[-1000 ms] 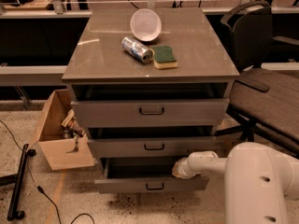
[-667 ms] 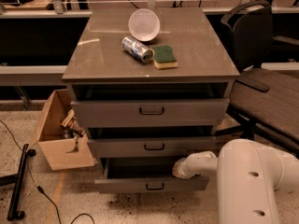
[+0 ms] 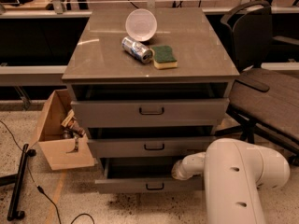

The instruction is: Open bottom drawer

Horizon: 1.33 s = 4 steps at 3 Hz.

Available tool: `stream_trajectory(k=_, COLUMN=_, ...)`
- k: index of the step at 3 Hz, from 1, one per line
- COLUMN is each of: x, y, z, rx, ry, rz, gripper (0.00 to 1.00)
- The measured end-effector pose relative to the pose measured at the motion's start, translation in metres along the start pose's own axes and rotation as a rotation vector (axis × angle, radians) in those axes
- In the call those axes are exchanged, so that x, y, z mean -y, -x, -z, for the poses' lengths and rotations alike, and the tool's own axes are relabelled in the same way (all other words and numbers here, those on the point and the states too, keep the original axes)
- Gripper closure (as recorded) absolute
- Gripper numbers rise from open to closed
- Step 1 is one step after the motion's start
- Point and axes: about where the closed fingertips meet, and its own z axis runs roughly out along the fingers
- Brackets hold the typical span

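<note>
The bottom drawer (image 3: 135, 185) is the lowest grey front of a three-drawer cabinet, with a small black bar handle (image 3: 154, 186). It stands pulled out a little, with a dark gap above its front. My white arm (image 3: 233, 181) reaches in from the lower right. Its wrist end (image 3: 184, 166) sits just above the drawer's right part, inside the gap. The gripper's tip is visible at the end of the wrist, just above the drawer front.
The middle drawer (image 3: 154, 147) and top drawer (image 3: 149, 111) also stand slightly out. On the cabinet top lie a white bowl (image 3: 141, 24), a can (image 3: 137, 49) and a green sponge (image 3: 165, 56). A cardboard box (image 3: 58, 132) stands left, an office chair (image 3: 261, 92) right, cables on the floor.
The view has stayed the same and my arm fills more of the lower right. The bottom drawer stays slightly pulled out.
</note>
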Motion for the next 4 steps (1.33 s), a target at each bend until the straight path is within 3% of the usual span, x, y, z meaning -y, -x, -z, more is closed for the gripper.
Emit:
stream_trajectory(k=2, x=-0.035, y=-0.005, z=-0.012, rx=-0.011, ry=0.113, rz=-0.018, gripper=1.00)
stream_trajectory(k=3, x=-0.037, y=-0.004, z=-0.009, rx=-0.010, ry=0.121, rz=-0.020, gripper=1.00)
stream_trajectory(k=4, x=-0.062, y=0.001, z=-0.006, rx=-0.005, ry=0.198, rz=-0.036, gripper=1.00)
